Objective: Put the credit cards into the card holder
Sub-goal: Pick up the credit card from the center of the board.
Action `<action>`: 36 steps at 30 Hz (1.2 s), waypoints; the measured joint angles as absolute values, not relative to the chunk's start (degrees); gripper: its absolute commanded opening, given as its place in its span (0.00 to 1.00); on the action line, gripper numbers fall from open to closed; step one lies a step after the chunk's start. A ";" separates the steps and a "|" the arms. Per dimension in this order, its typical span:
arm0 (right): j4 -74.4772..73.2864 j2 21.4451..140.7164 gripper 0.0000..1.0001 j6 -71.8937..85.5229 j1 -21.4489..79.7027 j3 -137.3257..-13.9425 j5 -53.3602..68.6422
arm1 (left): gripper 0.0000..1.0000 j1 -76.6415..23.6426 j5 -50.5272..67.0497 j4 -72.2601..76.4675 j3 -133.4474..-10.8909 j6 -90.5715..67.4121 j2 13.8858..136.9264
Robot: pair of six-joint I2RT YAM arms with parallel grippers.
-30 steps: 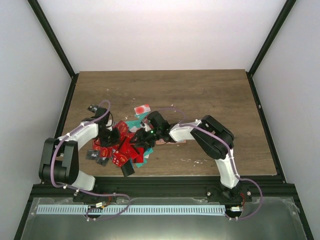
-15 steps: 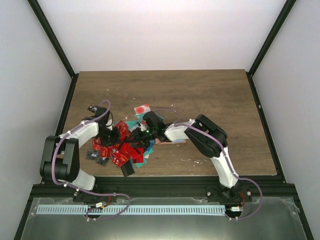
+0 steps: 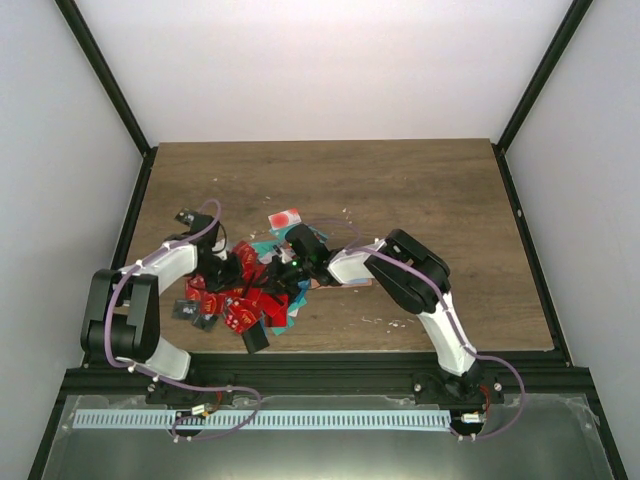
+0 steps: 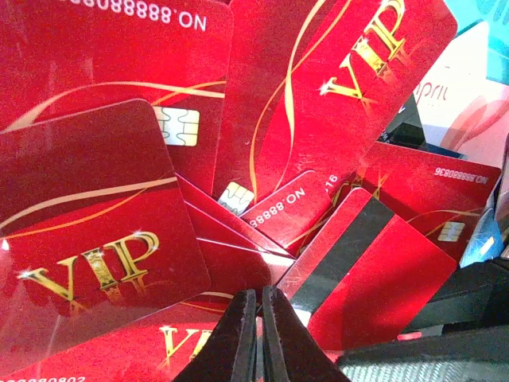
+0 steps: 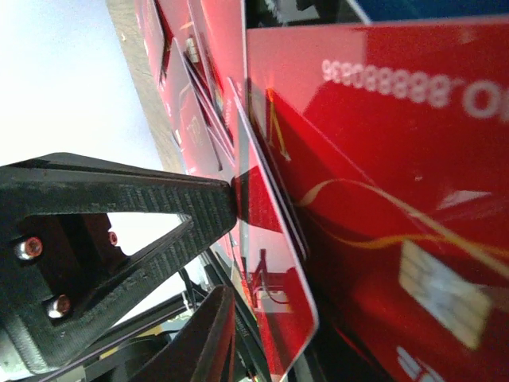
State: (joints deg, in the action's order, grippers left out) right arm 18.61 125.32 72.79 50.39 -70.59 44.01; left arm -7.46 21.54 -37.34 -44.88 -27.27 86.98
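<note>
Top view: the thin rectangular plastic credit cards (image 3: 240, 298) lie in a loose, overlapping heap on the brown wood-grain table (image 3: 420, 190), left of centre and towards the near edge. They are mostly red, with a few teal and black. One white card with a red spot (image 3: 284, 218) lies at the far side of the heap. The black left gripper (image 3: 217, 272) is down on the left part of the heap and the black right gripper (image 3: 291, 268) is at its right edge, the two near each other. The flat salmon-pink card holder (image 3: 360, 284) shows only as a sliver under the right forearm, on the table just right of the heap. Left wrist view: the left gripper (image 4: 260, 318) has its jaws pressed together with only a hairline between them, the tips low over glossy red cards lettered VIP in gold, some with chips. Right wrist view: the right gripper (image 5: 231, 251) stands at a narrow gap. Its two fingers stand either side of a tilted red card (image 5: 274, 239) — whether that card is actually pinched I cannot tell. More red cards overlap behind it.
</note>
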 measured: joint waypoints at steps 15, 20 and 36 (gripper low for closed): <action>11.79 122.23 0.01 65.87 49.50 -70.72 44.69 | 0.21 -7.64 16.82 -44.29 -50.26 -26.24 80.14; 5.69 117.69 0.01 59.20 46.22 -70.78 45.58 | 0.63 -7.64 13.61 -46.09 -56.45 -23.81 77.78; -14.76 101.56 0.01 26.04 27.31 -74.37 52.88 | 1.00 -4.86 10.04 -42.98 -62.00 -18.61 77.30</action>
State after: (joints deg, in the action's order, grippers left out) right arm -14.76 101.56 26.04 27.31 -74.37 52.88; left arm -4.86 10.04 -42.98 -62.00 -18.61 77.30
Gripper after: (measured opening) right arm 0.024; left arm 0.999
